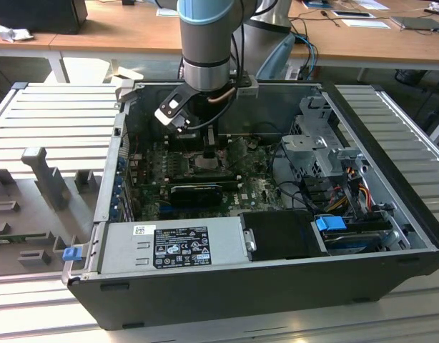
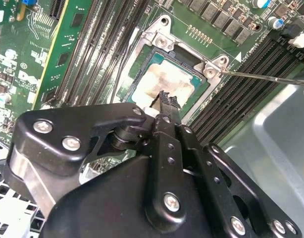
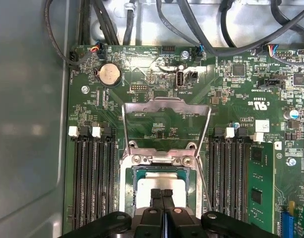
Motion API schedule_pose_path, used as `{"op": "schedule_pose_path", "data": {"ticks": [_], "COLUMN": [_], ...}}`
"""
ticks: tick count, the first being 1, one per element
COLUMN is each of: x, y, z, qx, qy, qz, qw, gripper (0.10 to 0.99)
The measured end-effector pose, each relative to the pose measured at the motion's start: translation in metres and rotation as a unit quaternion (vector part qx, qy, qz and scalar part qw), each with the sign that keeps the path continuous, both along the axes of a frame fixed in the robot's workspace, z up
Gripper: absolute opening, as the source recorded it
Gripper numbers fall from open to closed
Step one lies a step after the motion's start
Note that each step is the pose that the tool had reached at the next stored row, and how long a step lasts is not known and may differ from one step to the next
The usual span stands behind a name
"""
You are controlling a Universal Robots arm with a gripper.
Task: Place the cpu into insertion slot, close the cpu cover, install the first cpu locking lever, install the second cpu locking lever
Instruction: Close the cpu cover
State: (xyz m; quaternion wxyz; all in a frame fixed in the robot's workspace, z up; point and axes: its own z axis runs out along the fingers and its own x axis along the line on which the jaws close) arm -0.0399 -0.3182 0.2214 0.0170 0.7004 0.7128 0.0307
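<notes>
Wooden desks [image 1: 119,36] are seen behind the grey counter [image 1: 55,114] on which an open case [image 1: 277,286] lies. One cpu [image 3: 159,177] is already seated in the socket. One cover [image 3: 167,106] stands raised, so closing it and both levers are left. One lever [image 2: 261,76] is seen free. One end effector [image 3: 162,194], pressed together on nothing, is at the cpu top.

Green motherboard [image 3: 157,89] with black memory slots [image 3: 92,178]; pale silver cpu [image 2: 164,82], its top blotched; grey metal cpu cover [image 3: 167,106]; black gripper [image 3: 163,192] with silver screws [image 2: 171,202].
</notes>
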Motion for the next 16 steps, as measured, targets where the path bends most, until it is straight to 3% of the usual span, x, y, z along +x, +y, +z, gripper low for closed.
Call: {"op": "schedule_pose_path", "data": {"ticks": [5,9,16], "x": [0.0023,0.0083,0.0084], "y": [-0.0002,-0.0004,-0.0003], "z": [0.0016,0.0016,0.0059], "qx": [-0.0001,0.0001,0.0002], "qy": [0.0005,0.0034,0.0034], "qz": [0.000,0.000,0.000], "qw": [1.0000,1.0000,1.0000], "gripper": [0.106,0.106,0.106]}}
